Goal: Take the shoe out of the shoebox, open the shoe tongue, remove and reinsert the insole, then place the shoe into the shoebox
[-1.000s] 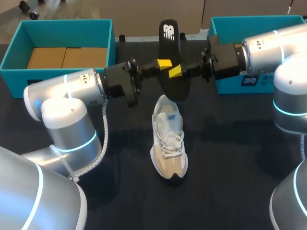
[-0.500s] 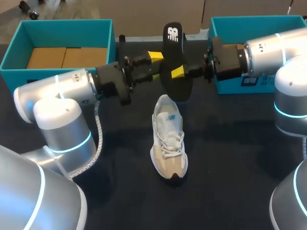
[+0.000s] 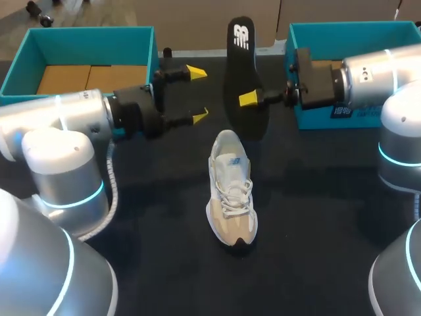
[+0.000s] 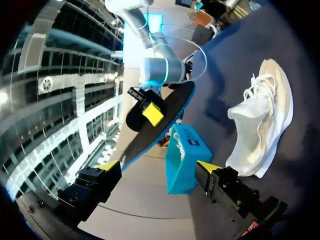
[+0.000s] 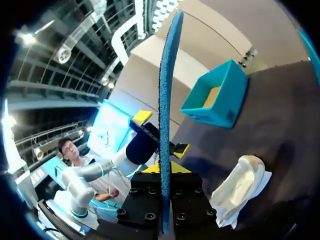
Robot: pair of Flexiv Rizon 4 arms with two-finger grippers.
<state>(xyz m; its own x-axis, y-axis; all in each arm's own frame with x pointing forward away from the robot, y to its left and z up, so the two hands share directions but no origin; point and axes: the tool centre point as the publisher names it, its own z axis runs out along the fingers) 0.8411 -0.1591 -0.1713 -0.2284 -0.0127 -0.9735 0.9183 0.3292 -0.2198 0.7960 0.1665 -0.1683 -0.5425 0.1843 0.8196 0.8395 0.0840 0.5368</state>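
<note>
R gripper (image 3: 253,99) is clamped on the black insole (image 3: 242,72), approx. mid-length. One yellow tip shows on the near face; the other finger is hidden behind the insole. The arm comes in from the upper right of the frame. Insole is held up on edge at top centre, logo end uppermost, lower end just up and right of the shoe's heel end. Can't tell if it touches anything there.

Right wrist view: insole (image 5: 165,115) shows as a thin blue edge rising straight from between the fingers.

L gripper (image 3: 197,94) is spread wide w/ nothing in it, left of the insole and clear of it, both yellow tips pointing towards it. Left wrist view: insole (image 4: 160,132) is ahead of the spread fingers, the other arm's yellow tip on its face.

Shoe (image 3: 231,194), white and beige, lies on the dark table (image 3: 316,217) at frame centre, laces up, toe towards the bottom edge. No gripper touches it.

Teal box w/ cardboard inside (image 3: 26,56) sits upper left, behind the L arm. A 2nd teal box (image 3: 342,27) sits upper right, partly behind the R arm.
</note>
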